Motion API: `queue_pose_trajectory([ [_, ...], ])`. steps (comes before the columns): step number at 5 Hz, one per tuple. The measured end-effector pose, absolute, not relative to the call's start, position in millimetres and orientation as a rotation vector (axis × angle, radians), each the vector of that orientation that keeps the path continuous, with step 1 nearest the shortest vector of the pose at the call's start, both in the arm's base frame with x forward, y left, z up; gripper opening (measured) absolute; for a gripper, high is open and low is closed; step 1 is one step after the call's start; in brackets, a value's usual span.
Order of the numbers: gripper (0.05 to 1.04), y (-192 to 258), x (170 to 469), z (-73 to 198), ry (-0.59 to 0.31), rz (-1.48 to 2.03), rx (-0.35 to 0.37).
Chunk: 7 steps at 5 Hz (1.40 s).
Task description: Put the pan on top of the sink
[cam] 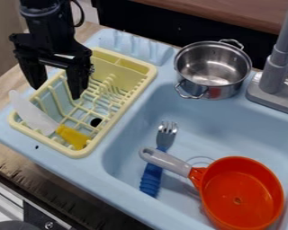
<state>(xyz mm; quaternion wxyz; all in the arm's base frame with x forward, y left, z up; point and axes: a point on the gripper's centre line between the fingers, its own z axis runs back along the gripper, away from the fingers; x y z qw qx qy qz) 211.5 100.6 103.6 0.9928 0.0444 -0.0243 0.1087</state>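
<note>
Hanging spread, with a clear gap between the fingers [78, 83], over the yellow rack [117, 114] on the sink's [89, 173] flat side. Can see a knife [33, 114] slanting across the rack. Inside the sink's basin, can make out the blue fork [152, 177] and the orange pan [238, 186], open side up, with its handle crossing above the fork. On the sink's back rim, can see the steel pot [215, 58], near the grey tap [272, 74]. Under the sink, can see the wooden table [8, 155], marked along its near edge. Beyond the sink, can spot a brown worktop [218, 13].
</note>
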Motion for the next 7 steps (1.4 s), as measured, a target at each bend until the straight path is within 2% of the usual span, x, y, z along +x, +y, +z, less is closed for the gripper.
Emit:
queue_pose_trajectory([
  [1, 0.999, 99, 209, 100, -0.034, 0.225, 0.079],
  [3, 0.999, 66, 207, 112, -0.074, 0.334, 0.034],
  [4, 0.999, 36, 199, 110, -0.090, 0.444, 0.009],
  [6, 0.999, -27, 183, 102, 0.012, 0.464, -0.035],
  [7, 0.999, -42, 180, 98, 0.038, 0.462, -0.076],
])
